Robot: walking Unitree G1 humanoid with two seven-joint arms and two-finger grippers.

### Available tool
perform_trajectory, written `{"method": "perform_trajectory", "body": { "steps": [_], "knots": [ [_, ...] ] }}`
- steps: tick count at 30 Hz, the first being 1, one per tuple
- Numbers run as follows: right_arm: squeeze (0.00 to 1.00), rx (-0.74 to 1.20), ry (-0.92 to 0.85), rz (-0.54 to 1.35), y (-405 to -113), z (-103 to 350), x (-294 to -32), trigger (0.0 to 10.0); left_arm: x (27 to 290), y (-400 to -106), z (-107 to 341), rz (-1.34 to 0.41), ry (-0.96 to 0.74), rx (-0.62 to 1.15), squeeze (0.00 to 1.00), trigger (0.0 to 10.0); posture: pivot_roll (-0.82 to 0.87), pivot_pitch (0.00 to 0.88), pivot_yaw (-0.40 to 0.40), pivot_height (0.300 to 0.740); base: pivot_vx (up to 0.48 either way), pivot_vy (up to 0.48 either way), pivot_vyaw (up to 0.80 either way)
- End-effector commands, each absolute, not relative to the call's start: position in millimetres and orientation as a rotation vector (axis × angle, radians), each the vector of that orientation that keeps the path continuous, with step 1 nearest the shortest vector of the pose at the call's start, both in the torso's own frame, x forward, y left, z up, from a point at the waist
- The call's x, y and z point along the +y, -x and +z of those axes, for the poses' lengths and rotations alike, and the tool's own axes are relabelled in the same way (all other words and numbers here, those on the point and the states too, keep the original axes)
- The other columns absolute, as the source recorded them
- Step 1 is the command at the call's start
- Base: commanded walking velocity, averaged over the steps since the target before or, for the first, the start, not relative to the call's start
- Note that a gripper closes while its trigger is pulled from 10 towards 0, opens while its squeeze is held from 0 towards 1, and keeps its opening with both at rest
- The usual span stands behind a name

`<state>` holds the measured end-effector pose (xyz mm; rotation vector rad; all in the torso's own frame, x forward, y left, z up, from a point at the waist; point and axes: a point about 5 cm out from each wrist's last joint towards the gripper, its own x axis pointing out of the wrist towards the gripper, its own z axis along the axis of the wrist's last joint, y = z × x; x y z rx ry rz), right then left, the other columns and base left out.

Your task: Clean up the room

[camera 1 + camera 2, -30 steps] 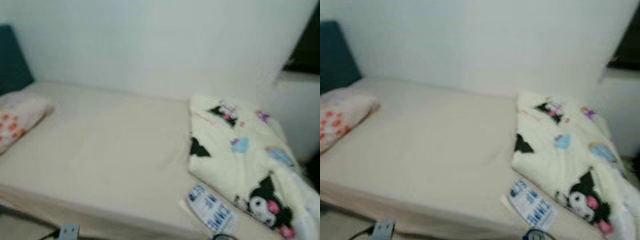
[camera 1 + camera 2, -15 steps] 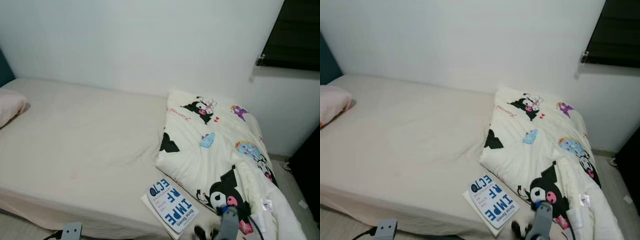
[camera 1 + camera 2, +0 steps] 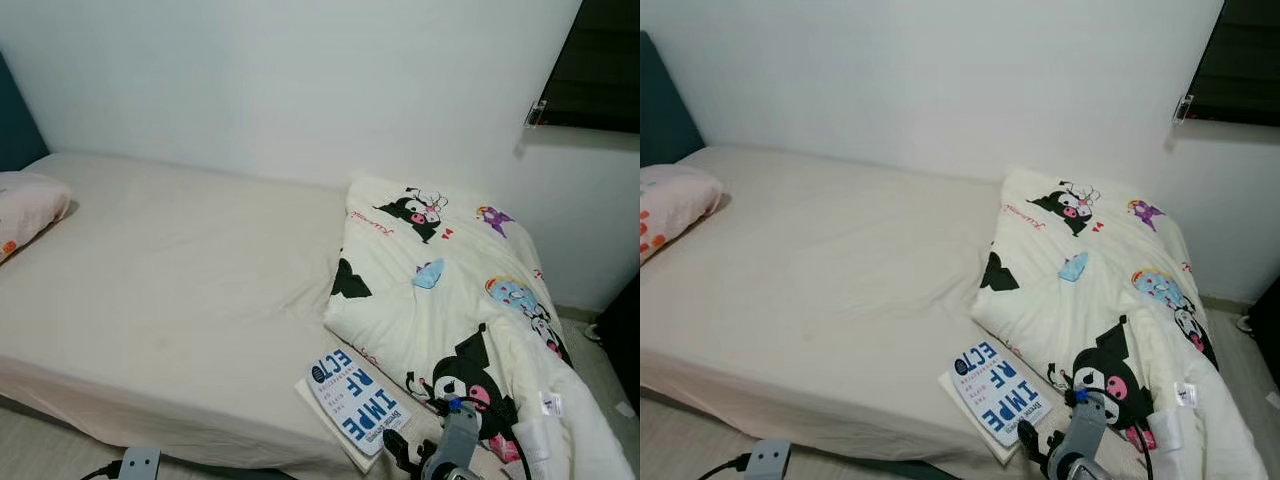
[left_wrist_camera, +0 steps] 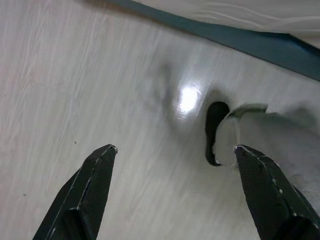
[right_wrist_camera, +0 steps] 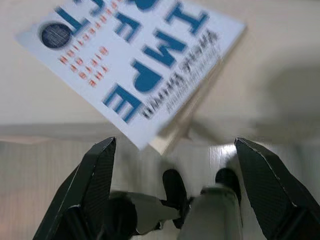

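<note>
A white book with blue letters (image 3: 357,402) lies at the front edge of the bed (image 3: 180,300), just left of a bunched cream blanket with cartoon figures (image 3: 450,290). My right gripper (image 3: 398,452) hangs low in front of the bed, just off the book's near corner. In the right wrist view it (image 5: 175,143) is open, with the book (image 5: 135,60) straight ahead of the fingers and nothing between them. My left gripper (image 4: 175,148) hangs open over the pale floor (image 4: 100,75).
A pink patterned pillow (image 3: 25,210) lies at the bed's left end against a teal headboard (image 3: 14,120). A grey part of my left arm with a cable (image 3: 138,464) shows before the bed. A dark window (image 3: 605,60) is at the upper right.
The camera has panned, so the whole scene shifted and sharpened. My right arm has come up into view beside the book's corner. Nothing on the bed has moved.
</note>
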<state>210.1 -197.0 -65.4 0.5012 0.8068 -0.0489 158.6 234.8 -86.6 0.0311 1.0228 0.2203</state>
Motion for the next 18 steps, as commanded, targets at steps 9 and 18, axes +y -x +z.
{"method": "perform_trajectory", "body": {
  "steps": [9, 18],
  "knots": [
    [0.00, 0.627, -0.674, -0.191, -215, -53, -231, 10.0, 245, -151, -87, 0.207, -0.080, 1.038, 0.00, 10.0, 0.08, 0.000, 0.007, 0.600, 0.000, 0.000, 0.00],
    [0.00, 0.328, -0.852, -0.007, -260, -10, -236, 10.0, 255, -150, -84, 0.207, -0.113, 1.031, 0.00, 10.0, 0.08, 0.000, 0.031, 0.570, 0.000, 0.000, 0.00]
  ]
}}
